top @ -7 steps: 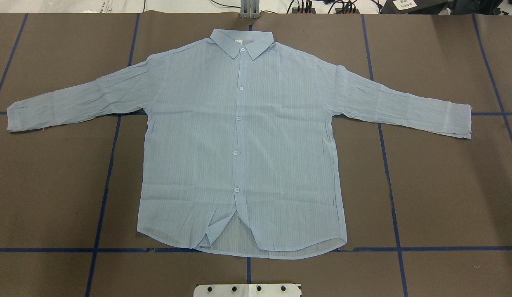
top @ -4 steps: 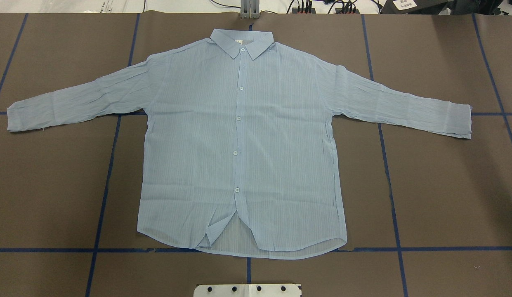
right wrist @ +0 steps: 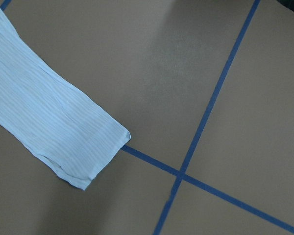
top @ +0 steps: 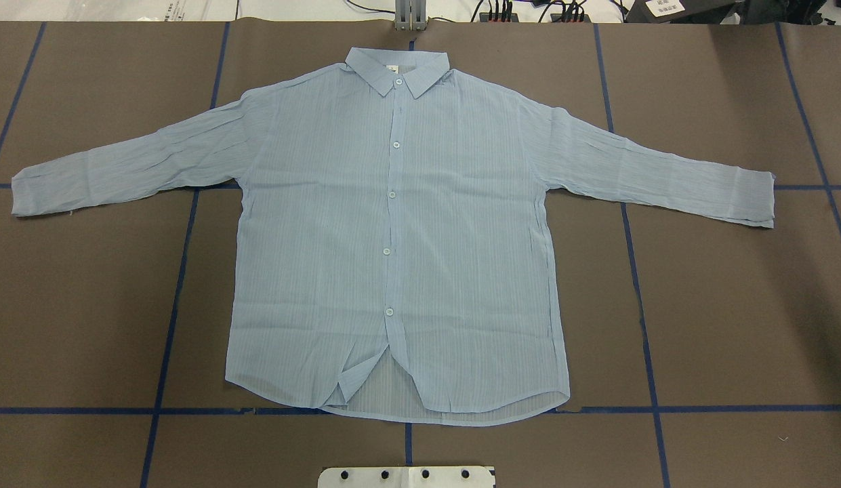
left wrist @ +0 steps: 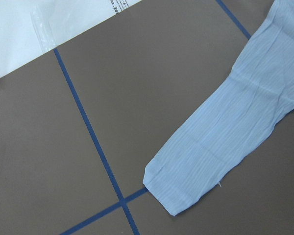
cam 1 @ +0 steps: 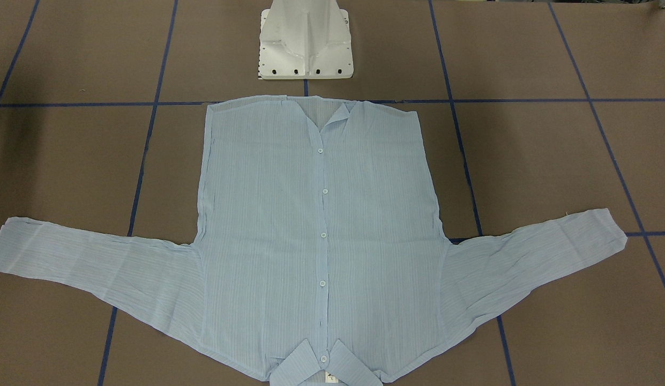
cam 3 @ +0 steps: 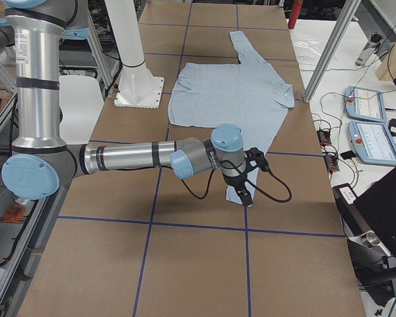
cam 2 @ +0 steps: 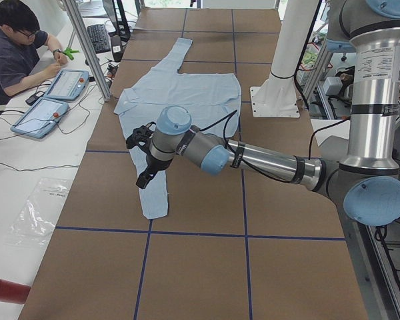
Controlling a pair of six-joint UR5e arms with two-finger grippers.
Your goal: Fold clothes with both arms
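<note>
Hanging raised over the counter near the 9 o'clock end of the shirt, your left gripper shows only from the side, so you cannot tell whether it is released or clenched. Its wrist camera looks down on that sleeve's cuff, which lies flat beside a crossing of blue tape lines. Behind it the left arm stretches out level from its upright column.

Your right gripper mirrors this near the 3 o'clock end, on a level right arm. Likewise, you cannot tell whether it is released or clenched. Its camera finds the other cuff flat on the brown surface.

Seen from overhead, the shirt lies spread front up and buttoned. Its collar is at 12 o'clock, its hem at 6 o'clock nearest the white base, and its sleeves reach to 9 and 3 o'clock. The front falls open just above the hem.

A person sits at a side desk on the collar side of the counter, with two tablets nearby.
</note>
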